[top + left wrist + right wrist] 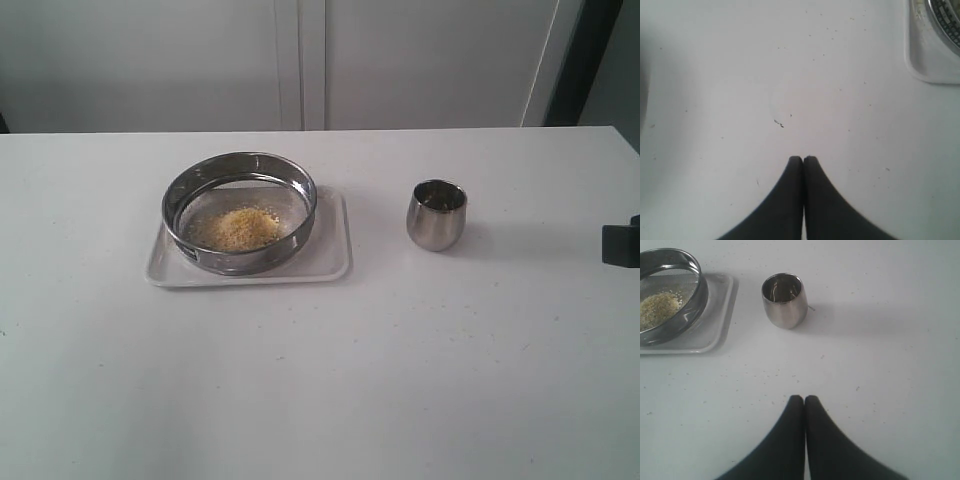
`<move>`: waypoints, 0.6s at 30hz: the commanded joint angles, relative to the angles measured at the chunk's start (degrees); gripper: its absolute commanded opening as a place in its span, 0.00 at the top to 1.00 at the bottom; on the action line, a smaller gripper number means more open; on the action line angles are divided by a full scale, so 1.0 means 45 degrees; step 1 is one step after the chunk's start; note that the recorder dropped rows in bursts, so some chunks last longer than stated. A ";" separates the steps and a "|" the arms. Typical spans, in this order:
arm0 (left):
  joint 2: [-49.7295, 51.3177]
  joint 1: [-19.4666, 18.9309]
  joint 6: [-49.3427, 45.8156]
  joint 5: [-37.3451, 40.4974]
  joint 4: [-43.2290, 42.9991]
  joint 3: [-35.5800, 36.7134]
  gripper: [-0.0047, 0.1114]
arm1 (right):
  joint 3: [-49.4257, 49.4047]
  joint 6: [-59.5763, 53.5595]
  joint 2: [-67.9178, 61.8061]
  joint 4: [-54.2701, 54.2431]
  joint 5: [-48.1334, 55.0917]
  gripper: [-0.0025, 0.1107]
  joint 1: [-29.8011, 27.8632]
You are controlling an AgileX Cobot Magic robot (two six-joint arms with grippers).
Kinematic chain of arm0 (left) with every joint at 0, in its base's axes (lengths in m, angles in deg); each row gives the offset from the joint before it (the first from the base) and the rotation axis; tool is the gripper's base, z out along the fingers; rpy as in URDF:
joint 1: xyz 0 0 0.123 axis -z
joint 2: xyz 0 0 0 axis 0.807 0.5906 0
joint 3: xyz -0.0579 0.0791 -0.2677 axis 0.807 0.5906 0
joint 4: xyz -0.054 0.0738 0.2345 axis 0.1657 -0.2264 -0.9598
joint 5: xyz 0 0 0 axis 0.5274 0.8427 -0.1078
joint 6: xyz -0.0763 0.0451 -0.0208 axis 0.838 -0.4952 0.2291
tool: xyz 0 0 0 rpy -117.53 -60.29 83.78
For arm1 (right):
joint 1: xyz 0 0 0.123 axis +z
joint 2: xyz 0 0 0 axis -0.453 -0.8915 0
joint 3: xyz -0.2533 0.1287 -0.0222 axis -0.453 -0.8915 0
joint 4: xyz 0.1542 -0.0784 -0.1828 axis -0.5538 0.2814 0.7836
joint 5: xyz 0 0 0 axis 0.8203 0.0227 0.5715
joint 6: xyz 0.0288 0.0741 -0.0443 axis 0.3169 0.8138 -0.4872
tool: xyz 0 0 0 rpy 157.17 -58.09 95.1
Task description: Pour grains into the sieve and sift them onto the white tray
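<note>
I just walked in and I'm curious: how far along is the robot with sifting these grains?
Pouring looks done: the grains lie heaped in the sieve, and the steel cup stands upright nearby, apparently empty. Nothing is in hand: left hand and right hand are shut, holding nothing. Sifting seems left: the pile sits in the sieve on the white tray.
</note>
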 commanded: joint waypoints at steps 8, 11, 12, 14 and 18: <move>0.4411 0.1452 -0.0769 0.1527 0.1030 -0.4076 0.96 | -0.0050 -0.0087 0.0078 0.0126 -0.0036 0.98 -0.0074; 0.5603 0.1745 -0.0769 0.1882 0.1406 -0.5324 0.96 | -0.0050 -0.0087 0.0078 0.0126 -0.0036 0.98 -0.0074; 0.6121 0.1837 -0.0769 0.2003 0.1728 -0.6034 0.96 | -0.0050 -0.0087 0.0078 0.0126 -0.0036 0.98 -0.0074; 0.6904 0.1929 -0.0769 0.2061 0.2328 -0.6982 0.96 | -0.0050 -0.0087 0.0078 0.0126 -0.0036 0.98 -0.0074; 0.8436 0.2435 -0.0387 0.2085 0.2403 -0.8790 0.96 | -0.0050 -0.0087 0.0078 0.0126 -0.0036 0.98 -0.0074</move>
